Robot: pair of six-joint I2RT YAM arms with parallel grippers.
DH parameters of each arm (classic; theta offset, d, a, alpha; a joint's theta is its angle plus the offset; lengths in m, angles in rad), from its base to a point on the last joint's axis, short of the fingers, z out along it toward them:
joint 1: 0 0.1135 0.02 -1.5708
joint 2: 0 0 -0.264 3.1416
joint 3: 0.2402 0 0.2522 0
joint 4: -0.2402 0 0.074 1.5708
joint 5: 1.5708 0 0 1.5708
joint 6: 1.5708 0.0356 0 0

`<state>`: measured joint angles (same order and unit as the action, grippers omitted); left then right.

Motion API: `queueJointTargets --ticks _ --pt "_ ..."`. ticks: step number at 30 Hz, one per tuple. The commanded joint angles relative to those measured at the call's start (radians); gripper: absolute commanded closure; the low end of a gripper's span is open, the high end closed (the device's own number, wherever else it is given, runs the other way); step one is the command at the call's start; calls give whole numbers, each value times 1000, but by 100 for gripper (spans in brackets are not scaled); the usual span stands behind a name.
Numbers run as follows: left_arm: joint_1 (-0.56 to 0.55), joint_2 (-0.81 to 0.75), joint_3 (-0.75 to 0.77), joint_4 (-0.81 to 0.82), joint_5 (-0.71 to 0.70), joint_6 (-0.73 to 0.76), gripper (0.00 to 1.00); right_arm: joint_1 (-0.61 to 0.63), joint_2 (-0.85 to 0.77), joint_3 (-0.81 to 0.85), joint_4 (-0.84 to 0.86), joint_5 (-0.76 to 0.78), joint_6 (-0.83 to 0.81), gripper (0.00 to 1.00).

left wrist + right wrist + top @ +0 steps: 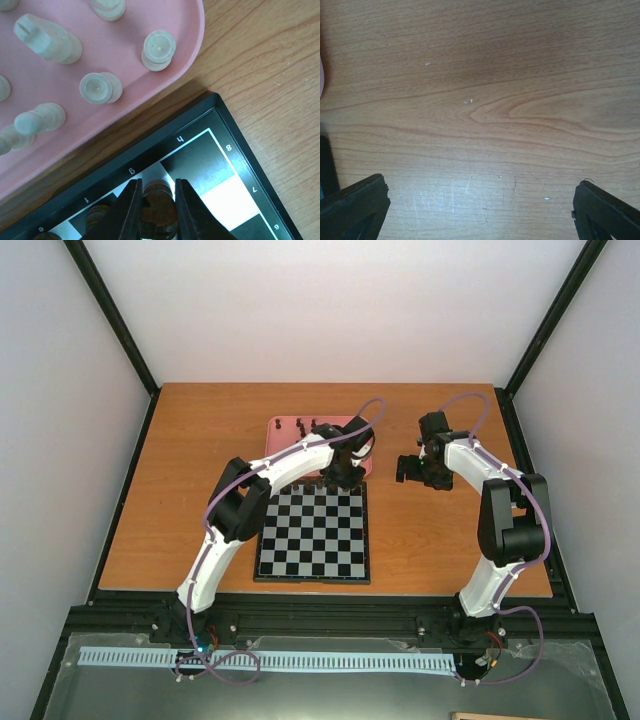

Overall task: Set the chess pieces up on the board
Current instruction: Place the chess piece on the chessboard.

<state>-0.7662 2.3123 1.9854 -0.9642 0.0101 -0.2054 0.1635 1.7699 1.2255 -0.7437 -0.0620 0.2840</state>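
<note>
Flat square board (pixel 313 540) of black and silvery-white squares, thin dark border with printed edge marks. Dark brown pieces (pixel 322 483) standing in a row along the board's far edge. One dark brown piece (pixel 159 205) on a far-row square near the board's far right corner, clamped between the left fingers (pixel 127 215). Pale cream pieces (pixel 102 87), round-headed, off the board just beyond that corner.

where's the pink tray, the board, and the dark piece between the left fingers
pink tray (pixel 120 50), left wrist view, bare floor
board (pixel 200 160), left wrist view, black corner square
dark piece (pixel 157 199), left wrist view, its top
</note>
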Motion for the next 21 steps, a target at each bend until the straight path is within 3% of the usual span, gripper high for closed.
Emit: queueJointTargets --ticks 1,21 --pt "-13 9 39 -6 -12 17 83 2 -2 -5 9 0 -7 0" --pt "-13 -25 40 -18 -30 24 72 2 -4 10 9 -11 -5 0"
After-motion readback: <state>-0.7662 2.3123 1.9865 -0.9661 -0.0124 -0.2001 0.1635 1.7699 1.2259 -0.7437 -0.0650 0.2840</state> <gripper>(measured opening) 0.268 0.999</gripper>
